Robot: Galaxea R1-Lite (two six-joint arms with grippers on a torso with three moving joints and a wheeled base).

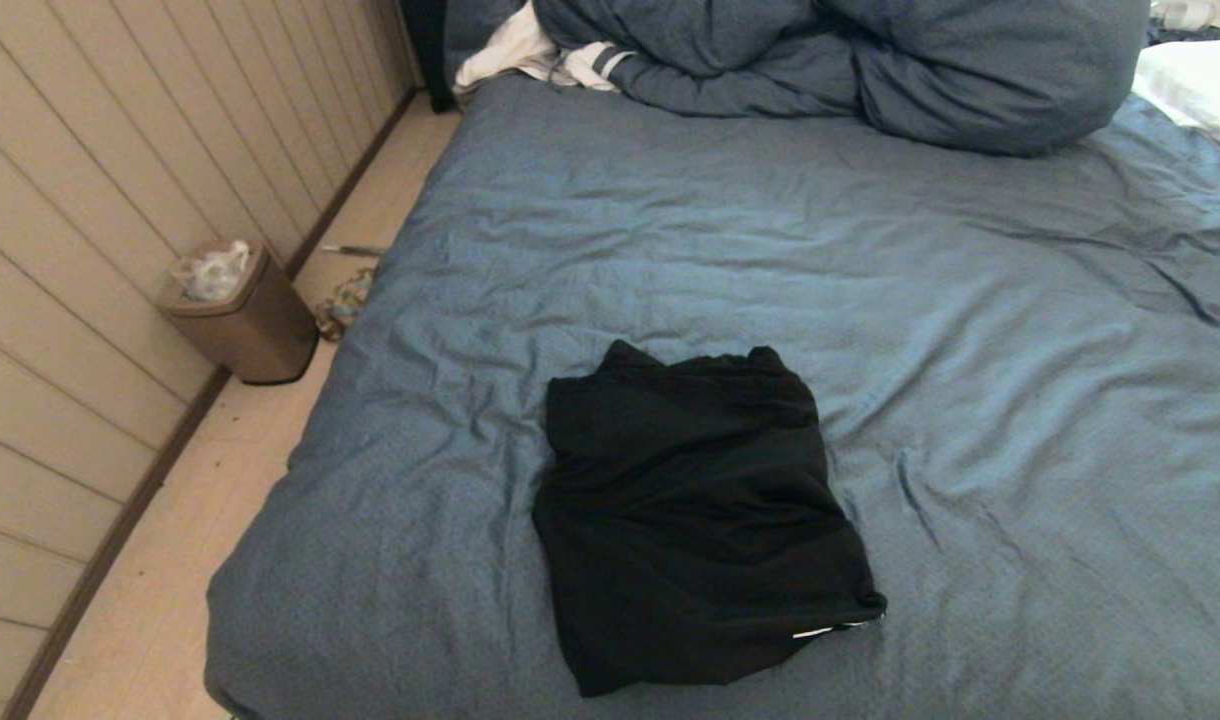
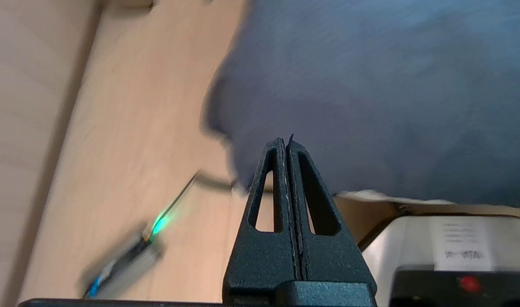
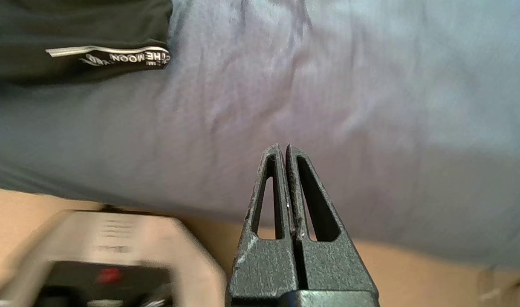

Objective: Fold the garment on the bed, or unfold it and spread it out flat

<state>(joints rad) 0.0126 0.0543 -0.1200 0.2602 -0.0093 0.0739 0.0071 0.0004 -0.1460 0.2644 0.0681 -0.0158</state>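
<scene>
Head view: black T-shirt [image 1: 695, 520] folded into a rough rectangle, lying on the near middle of the bed [image 1: 970, 350], small white strip of print peeking out at its near right corner. Wrinkled blue-grey bed cover all around the shirt. Bunched duvet [image 1: 850, 70] piled at the far end, white cloth with dark stripes [image 1: 550, 55] tucked beside it at the far left, white pillow [image 1: 1205, 85] at the far right edge. Brown waste bin [image 1: 240, 310] on the floor against the panelled wall, left of the bed. Neither arm visible from the head camera.

Left wrist view: left gripper [image 2: 285, 143] with fingers pressed together, holding nothing, hanging over the bed's corner and the pale wood floor [image 2: 136, 128].

Right wrist view: right gripper [image 3: 283, 149] with fingers closed and empty, above the bed's near edge, well apart from the shirt's lettered corner
</scene>
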